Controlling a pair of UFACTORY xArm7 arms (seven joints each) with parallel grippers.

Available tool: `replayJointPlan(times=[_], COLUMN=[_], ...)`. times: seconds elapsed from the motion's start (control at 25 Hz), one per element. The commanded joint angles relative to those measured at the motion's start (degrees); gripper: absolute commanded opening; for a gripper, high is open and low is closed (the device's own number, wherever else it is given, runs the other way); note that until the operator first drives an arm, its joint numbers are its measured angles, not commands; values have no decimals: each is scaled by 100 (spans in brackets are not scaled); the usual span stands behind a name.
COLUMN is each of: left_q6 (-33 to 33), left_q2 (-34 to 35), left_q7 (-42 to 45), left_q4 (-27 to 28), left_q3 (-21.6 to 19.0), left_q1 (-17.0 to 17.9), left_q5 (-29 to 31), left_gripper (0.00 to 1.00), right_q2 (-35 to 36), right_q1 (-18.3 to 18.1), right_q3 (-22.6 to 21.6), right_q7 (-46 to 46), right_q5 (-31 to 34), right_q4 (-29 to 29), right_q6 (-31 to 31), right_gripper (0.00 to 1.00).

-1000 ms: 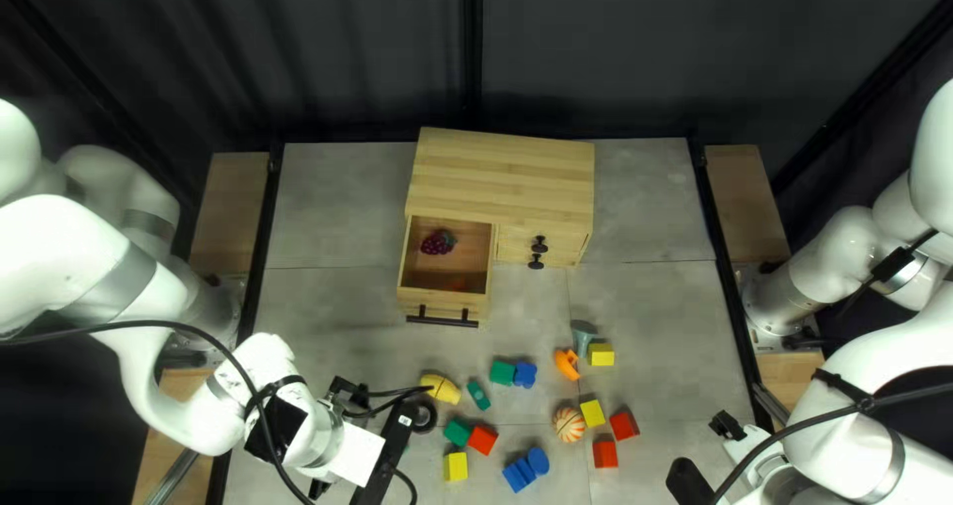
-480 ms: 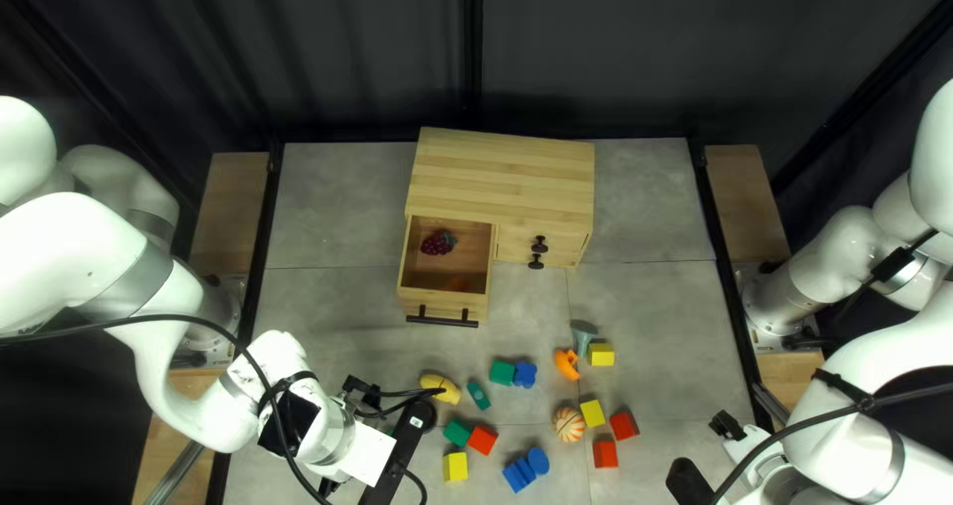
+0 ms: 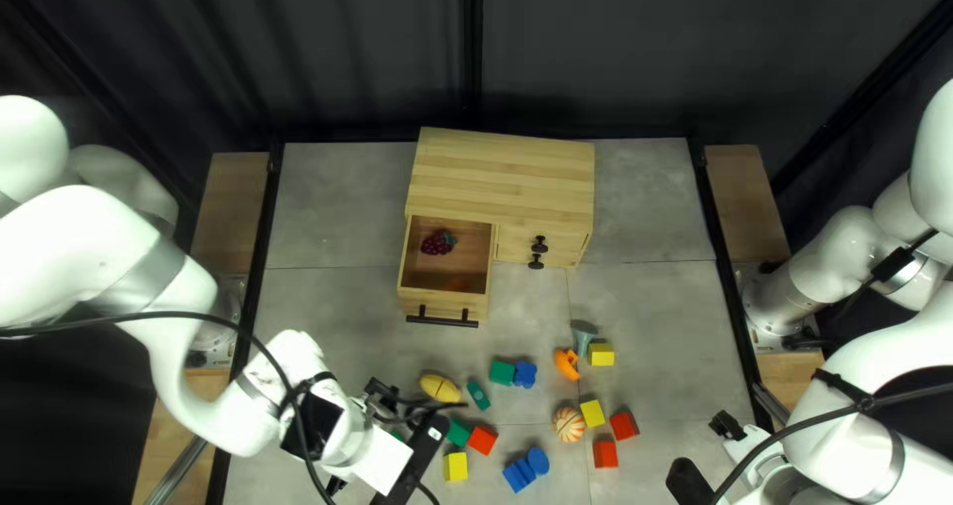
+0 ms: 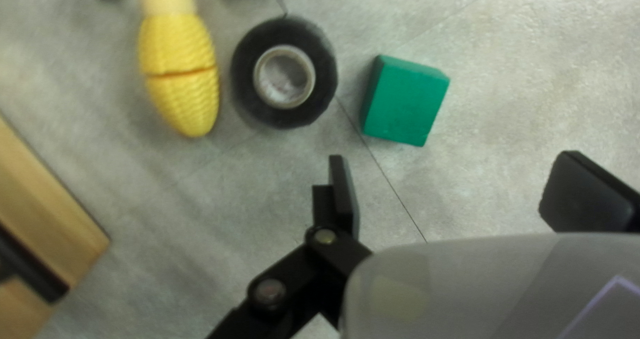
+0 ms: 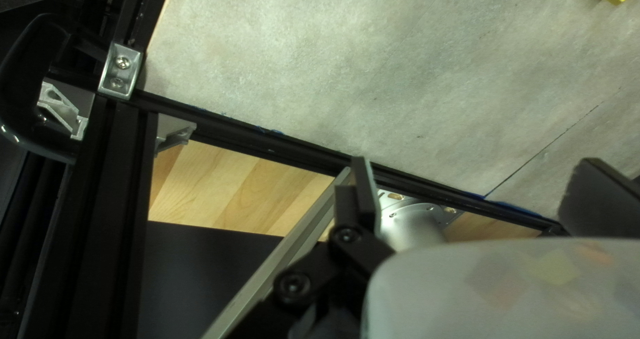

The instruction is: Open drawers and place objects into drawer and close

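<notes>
So, in the top left view, a drawer (image 3: 429, 304) was open near the middle, with toy grapes (image 3: 434, 242) inside. Blocks (image 3: 455, 466) and a ball (image 3: 569, 425) lay out, lower middle, so filling and closing seemed left.

In the left wrist view, the left gripper (image 4: 465, 194) was wide open, holding nothing, with a green block (image 4: 405, 101) ahead.

In the right wrist view, the right gripper (image 5: 481, 196) was wide open and empty.

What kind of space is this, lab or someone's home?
Probably a robotics lab or test cell: two white robot arms, a black metal frame edging the table, and a dark curtain behind it.
</notes>
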State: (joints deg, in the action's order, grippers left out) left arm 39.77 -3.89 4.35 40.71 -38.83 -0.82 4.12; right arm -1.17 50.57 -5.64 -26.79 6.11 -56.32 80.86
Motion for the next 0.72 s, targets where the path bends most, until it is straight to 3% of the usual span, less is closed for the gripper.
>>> replayJointPlan(times=[0.04,0.2,0.72], left_q6=[239,238,118], left_q2=[-163,-521,-687], left_q7=[-49,-71,-335], left_q4=[145,274,206], left_q3=[-23,64,153], left_q1=[44,72,-35], left_q5=[76,405,493], left_gripper=[100,100,100], right_q2=[0,0,0], right_q1=[0,0,0], right_q3=[0,0,0], right_q7=[0,0,0], right_q5=[0,0,0], right_q4=[0,0,0], right_q6=[0,0,0], right_gripper=[100,100,100])
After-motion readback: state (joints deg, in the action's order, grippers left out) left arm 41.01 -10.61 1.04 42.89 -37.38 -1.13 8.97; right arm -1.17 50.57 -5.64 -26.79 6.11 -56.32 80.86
